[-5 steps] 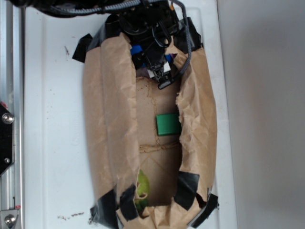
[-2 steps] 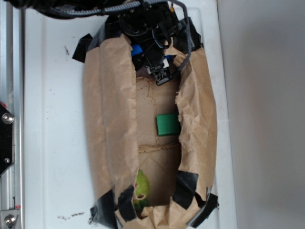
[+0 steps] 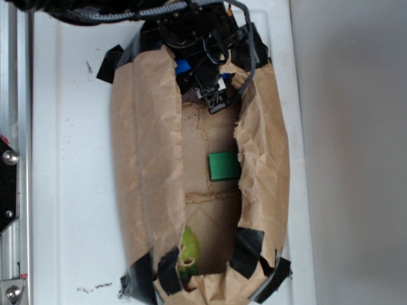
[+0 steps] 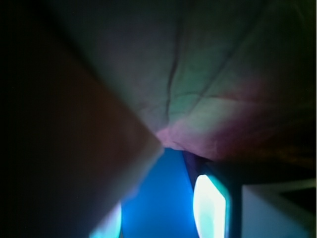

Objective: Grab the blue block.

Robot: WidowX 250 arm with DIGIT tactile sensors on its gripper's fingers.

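The blue block (image 4: 157,193) fills the gap between my gripper's (image 4: 161,218) two pale pads (image 4: 210,208) in the wrist view, touching both. In the exterior view my gripper (image 3: 205,75) is at the far end of the open brown paper bag (image 3: 146,146). Small bits of the blue block (image 3: 182,66) show beside the black arm, and the rest is hidden under it. The green block (image 3: 224,166) lies apart on the bag floor, nearer the middle.
The bag's crumpled paper walls (image 3: 264,140) rise close on both sides of the gripper. A yellow-green fruit (image 3: 190,248) lies at the near end. Black tape (image 3: 248,251) holds the bag's corners. The bag lies on a white surface (image 3: 70,165).
The gripper has shifted a little toward the far end of the bag since a second ago and has stayed still for the last half second. The green block and the fruit have not moved.
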